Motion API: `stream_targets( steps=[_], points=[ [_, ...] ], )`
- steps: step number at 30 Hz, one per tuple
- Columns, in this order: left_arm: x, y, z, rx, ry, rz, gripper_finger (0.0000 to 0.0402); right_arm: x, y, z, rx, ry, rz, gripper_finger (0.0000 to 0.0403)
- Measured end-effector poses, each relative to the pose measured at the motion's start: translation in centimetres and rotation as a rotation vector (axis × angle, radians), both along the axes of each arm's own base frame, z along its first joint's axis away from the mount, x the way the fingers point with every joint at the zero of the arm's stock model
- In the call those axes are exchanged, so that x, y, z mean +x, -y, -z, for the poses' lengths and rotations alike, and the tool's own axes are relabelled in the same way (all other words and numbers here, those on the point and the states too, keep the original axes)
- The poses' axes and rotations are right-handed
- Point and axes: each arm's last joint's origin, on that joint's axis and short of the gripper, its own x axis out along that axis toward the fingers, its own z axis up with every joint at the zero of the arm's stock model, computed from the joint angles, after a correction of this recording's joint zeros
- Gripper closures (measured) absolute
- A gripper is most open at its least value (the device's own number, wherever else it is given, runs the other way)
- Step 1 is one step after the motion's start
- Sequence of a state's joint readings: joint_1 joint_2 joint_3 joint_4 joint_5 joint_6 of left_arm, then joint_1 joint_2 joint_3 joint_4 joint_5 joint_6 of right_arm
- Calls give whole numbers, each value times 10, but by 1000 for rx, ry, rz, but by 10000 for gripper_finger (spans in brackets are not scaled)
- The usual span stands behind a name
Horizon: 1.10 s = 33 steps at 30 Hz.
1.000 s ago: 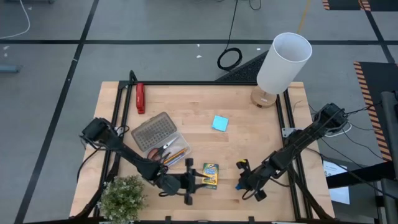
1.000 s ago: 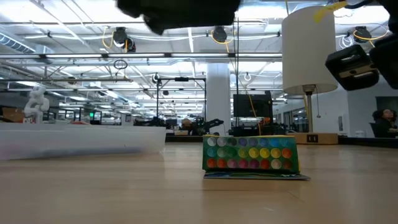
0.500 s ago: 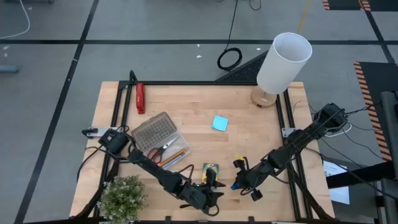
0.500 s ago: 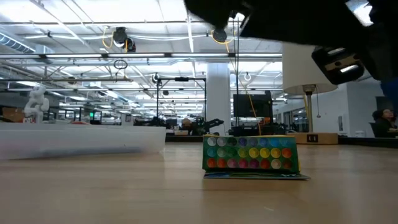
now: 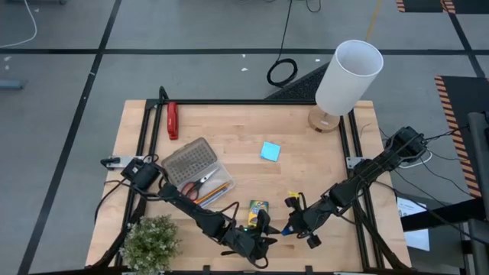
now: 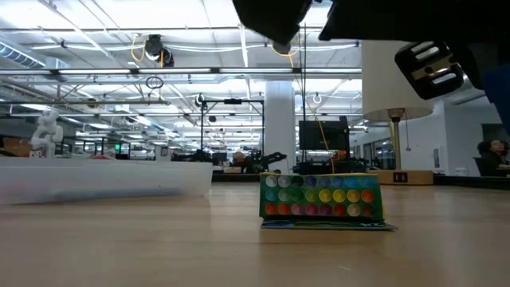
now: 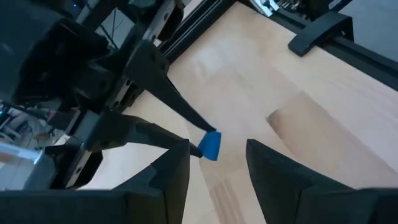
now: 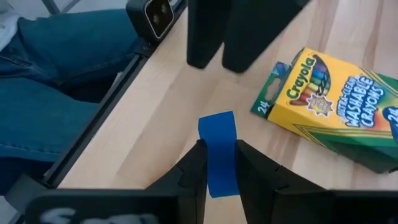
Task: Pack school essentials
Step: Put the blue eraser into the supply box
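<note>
While the right gripper (image 8: 216, 163) sits low over the front of the table (image 5: 306, 164), its two dark fingers are pinched on a small blue eraser (image 8: 218, 151), a flat bright-blue block that sticks out past the fingertips. From the left wrist view you can see the same eraser (image 7: 210, 145) caught at the tips of that gripper's thin fingers, just above the wood.

Right beside it is the crayon box (image 8: 331, 104), yellow with a green edge and a printed crayon logo, lying flat on the table near the front edge. From table height the crayon box (image 6: 321, 197) shows rows of coloured crayon tips on its end.

The left gripper (image 7: 216, 171) hovers close by with its fingers spread apart and nothing between them, pointing toward the eraser.

Further back, the light-blue notepad (image 5: 270, 151) lies alone mid-table. The scissors (image 5: 195, 184) with red handles sit in an open clear case (image 5: 192, 162) along with an orange pencil (image 5: 218, 188). A red bar-shaped tool (image 5: 173, 120) lies at the back left corner, and a white lamp (image 5: 348, 76) stands at the back right.
</note>
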<state>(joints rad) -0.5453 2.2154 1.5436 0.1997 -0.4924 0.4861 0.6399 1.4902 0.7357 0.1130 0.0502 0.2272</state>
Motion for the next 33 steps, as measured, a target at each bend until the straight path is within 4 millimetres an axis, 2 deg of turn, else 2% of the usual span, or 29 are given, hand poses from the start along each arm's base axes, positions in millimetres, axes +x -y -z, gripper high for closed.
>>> stream_targets(
  steps=[20,24,31,33],
  points=[
    [4,-8,1,37,-13,10,244,13,6,-9,67,94,43,339],
    [4,-8,1,63,-9,6,275,13,6,-9,72,101,44,339],
    [3,-8,2,74,-17,6,372,13,6,-9,84,91,58,339],
    [3,-8,2,77,-20,7,387,13,6,-9,87,90,60,333]
  ],
)
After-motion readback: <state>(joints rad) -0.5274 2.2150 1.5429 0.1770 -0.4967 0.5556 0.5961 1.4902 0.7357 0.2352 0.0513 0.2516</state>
